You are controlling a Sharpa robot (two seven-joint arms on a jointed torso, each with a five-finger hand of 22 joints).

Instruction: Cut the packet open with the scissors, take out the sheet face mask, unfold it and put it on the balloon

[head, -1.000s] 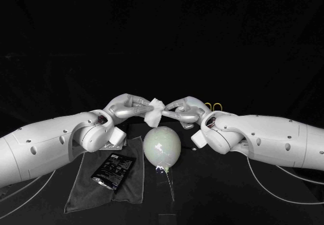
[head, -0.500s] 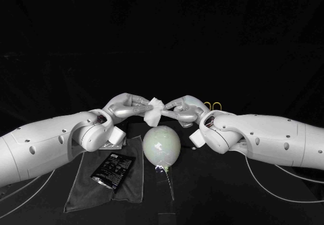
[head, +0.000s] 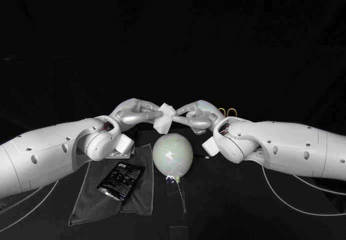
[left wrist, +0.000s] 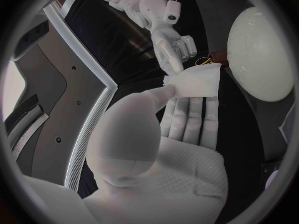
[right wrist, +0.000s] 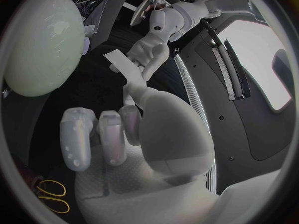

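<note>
Unfolding is the step at hand: left hand (head: 137, 114) and right hand (head: 194, 116) each pinch a side of the sheet face mask (head: 166, 120). It is a small white fold not yet spread, held just above the balloon (head: 172, 156) at the counter's middle. The packet (head: 120, 181), apparently cut and emptied, lies on a dark cloth (head: 90, 200) toward the front left. The scissors (head: 228, 112) rest behind the right hand. Opening and draping the mask remain.

Robotics lab bench, black table (head: 245, 215) under black backdrop (head: 173, 50), white robot arms (head: 43, 155)
</note>
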